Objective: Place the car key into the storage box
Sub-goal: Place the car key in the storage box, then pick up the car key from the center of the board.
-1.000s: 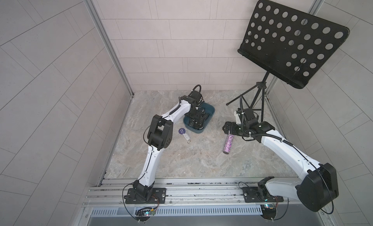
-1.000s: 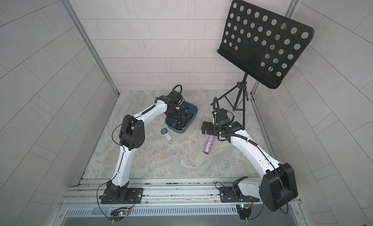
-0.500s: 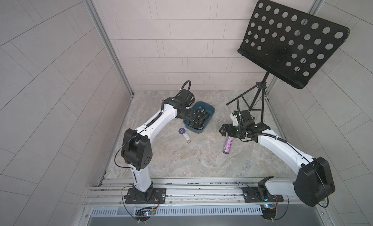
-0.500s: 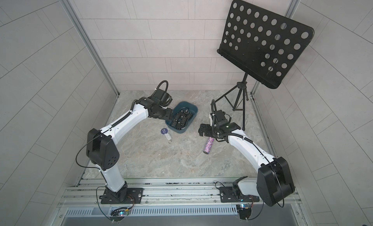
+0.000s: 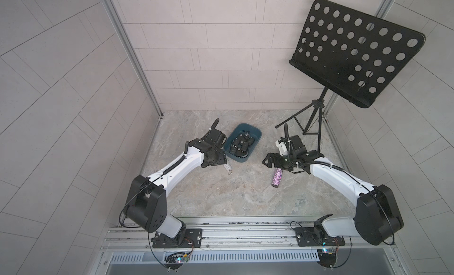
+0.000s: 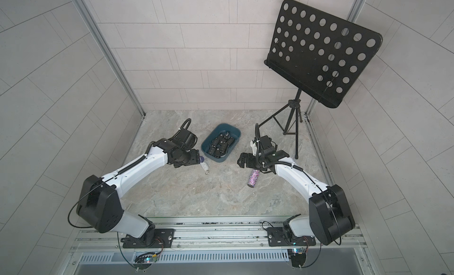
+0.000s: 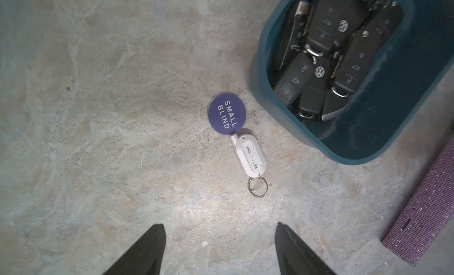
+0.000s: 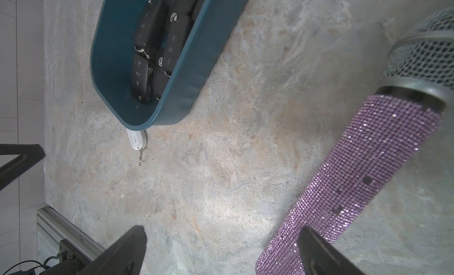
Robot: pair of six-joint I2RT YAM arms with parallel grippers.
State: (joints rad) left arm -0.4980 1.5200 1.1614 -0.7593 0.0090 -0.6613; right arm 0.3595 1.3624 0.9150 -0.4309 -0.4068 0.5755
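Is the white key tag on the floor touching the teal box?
Apart. The left wrist view shows a strip of bare floor between the tag and the box wall.

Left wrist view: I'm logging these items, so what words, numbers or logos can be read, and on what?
"SMALL BLIND": purple disc.
"RB-Y1" and "10007": label on the white tag.
VW logo: two key fobs in the storage box.
Fob button icons: symbols only, no words.
Top views: nothing legible.
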